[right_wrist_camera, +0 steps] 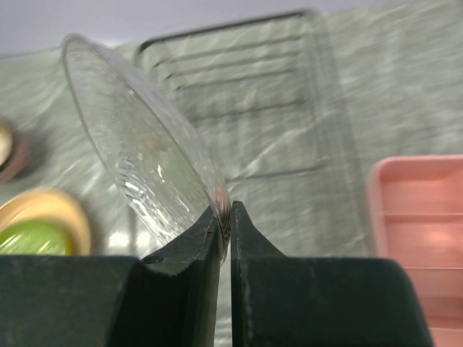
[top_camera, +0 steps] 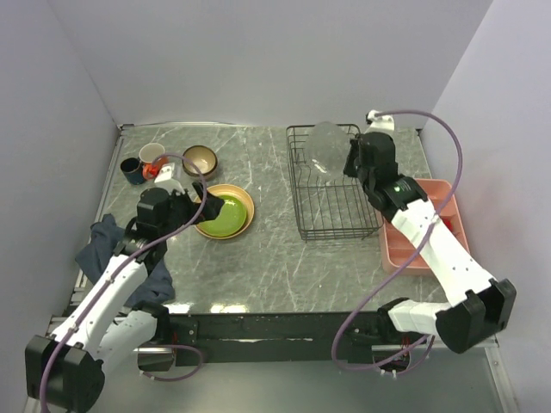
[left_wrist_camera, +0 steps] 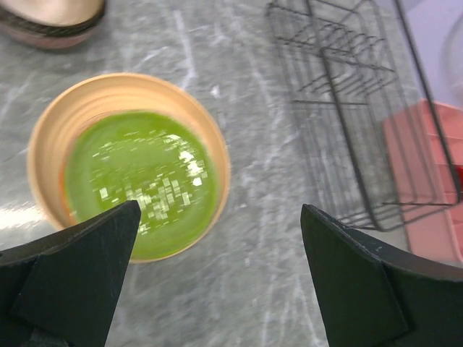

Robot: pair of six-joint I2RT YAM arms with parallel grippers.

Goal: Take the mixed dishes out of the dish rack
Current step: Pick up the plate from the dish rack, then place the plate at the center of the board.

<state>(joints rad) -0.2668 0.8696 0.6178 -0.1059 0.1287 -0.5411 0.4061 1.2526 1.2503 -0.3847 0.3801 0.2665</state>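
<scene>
Two grippers, left to right. Left gripper (left_wrist_camera: 221,210): jaws spread, empty, hovering over a green plate (left_wrist_camera: 137,181) nested in a tan plate (left_wrist_camera: 47,144) on the table (top_camera: 258,267). Right gripper (right_wrist_camera: 225,217): pinching the rim of a clear glass plate (right_wrist_camera: 137,144), held tilted above the black wire rack (top_camera: 340,211). A pink tray (top_camera: 396,249) lies just beside the rack.

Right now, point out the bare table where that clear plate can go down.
Bare marble lies between the green plate and the dish rack, widening into the near strip from the dark cloth to the pink tray. The far left corner is crowded with cups and a bowl. The right gripper holds the clear plate at the rack's far end.
</scene>
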